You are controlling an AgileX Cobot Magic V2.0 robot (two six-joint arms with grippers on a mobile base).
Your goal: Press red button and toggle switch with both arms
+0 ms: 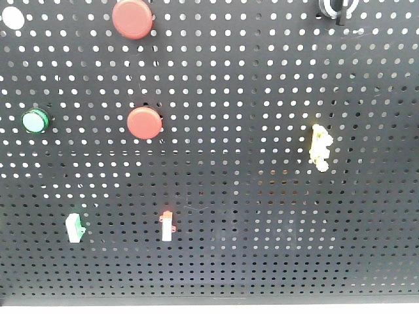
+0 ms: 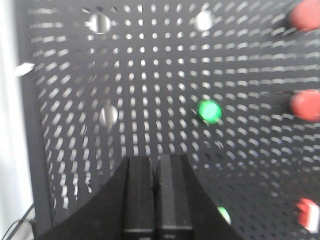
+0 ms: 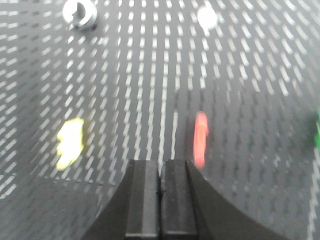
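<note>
On the black pegboard [image 1: 262, 216], the larger red button [image 1: 133, 18] sits at the top, left of centre. The left wrist view catches it at the upper right edge [image 2: 306, 15]. The toggle switch [image 1: 337, 8] is cut off by the top right edge in the front view. Its silver ring shows at the upper left in the right wrist view [image 3: 80, 12]. My left gripper [image 2: 155, 162] is shut on nothing and points at the board, left of and below the red button. My right gripper [image 3: 160, 165] is also shut and empty, well below the toggle switch. Neither arm appears in the front view.
A smaller red button [image 1: 144, 123] sits below the larger one, and a green round button [image 1: 35, 121] lies to the left. A yellow lever [image 1: 319, 147] is at the right. White stick switches with a green tip [image 1: 76, 227] and a red tip [image 1: 167, 224] sit lower down.
</note>
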